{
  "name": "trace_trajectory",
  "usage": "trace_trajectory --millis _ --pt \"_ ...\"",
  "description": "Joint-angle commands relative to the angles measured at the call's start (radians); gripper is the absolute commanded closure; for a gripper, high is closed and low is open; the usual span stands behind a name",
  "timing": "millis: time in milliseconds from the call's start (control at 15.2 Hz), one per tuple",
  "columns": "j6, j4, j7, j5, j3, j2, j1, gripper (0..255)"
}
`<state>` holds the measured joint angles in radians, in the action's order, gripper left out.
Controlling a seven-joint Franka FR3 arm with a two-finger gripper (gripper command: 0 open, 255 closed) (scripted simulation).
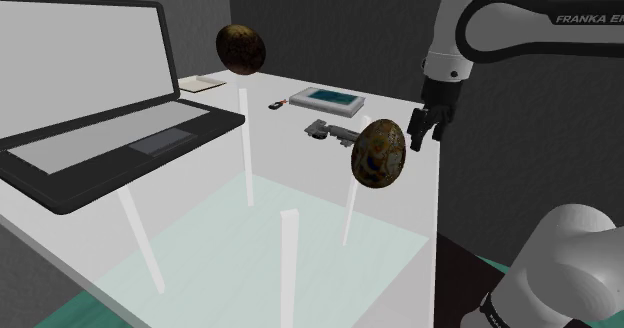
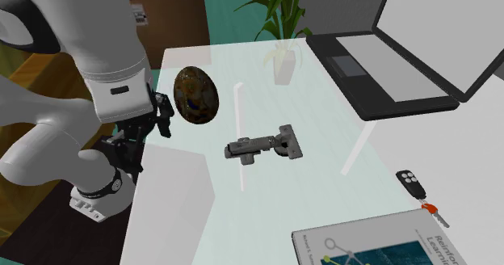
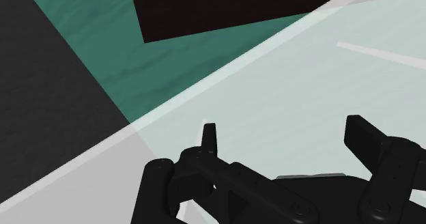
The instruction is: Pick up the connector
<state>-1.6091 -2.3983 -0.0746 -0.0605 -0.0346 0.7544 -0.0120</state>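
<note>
— Where is the connector relative to the tool?

— The grey metal connector [image 1: 330, 130], a hinge-like bar with a blocky end, lies flat near the middle of the pale translucent worktop [image 1: 210, 246]. The all-black two-finger tool [image 1: 420, 131] hangs by the worktop's right edge in the shoulder view. It is well apart from the connector, which lies to its left there. In the second exterior view the connector lies to the tool's right.

— Is the tool holding anything?

— No. In the wrist view its fingers [image 3: 209, 137] stand apart with nothing between them. Below them are the worktop's edge and a strip of teal floor [image 3: 116, 59].

— How many of each thing?

— One connector and one tool. The shoulder view shows two brown mottled egg-shaped objects, one near [image 1: 377, 153] and one far [image 1: 241, 48]. There is also one open black laptop [image 1: 110, 126] with a grey keyboard at the left. At the far side lie one teal-covered book [image 1: 330, 99] and one small black key fob [image 1: 277, 103] with a red tag. Near them is one cream pad [image 1: 200, 83], and near the laptop is one green plant [image 2: 283, 13] in a white pot.

— Does anything stand in the way?

— In the shoulder view the near egg-shaped object shows between the tool and the connector, just beside the connector's right end. The book and key fob lie farther back, apart from the connector. The laptop is well off to the left.
</note>
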Motion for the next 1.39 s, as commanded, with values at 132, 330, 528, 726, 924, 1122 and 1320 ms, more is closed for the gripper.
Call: trace_trajectory --millis 132,330,528,726,924,1122,1320 --pt "-0.054 0.026 -0.015 0.018 0.007 -0.059 0.009 0" --pt "-0.129 0.073 -0.034 0.043 0.018 -0.150 0.020 0" --pt "-0.195 0.130 -0.051 0.066 0.027 -0.241 0.031 0" --pt "-0.253 0.196 -0.065 0.086 0.036 -0.332 0.041 0" --pt "-0.301 0.272 -0.079 0.103 0.045 -0.424 0.050 0" --pt "-0.334 0.297 -0.084 0.110 0.048 -0.466 0.054 0" --pt "-0.374 0.259 -0.082 0.111 0.049 -0.468 0.054 0"
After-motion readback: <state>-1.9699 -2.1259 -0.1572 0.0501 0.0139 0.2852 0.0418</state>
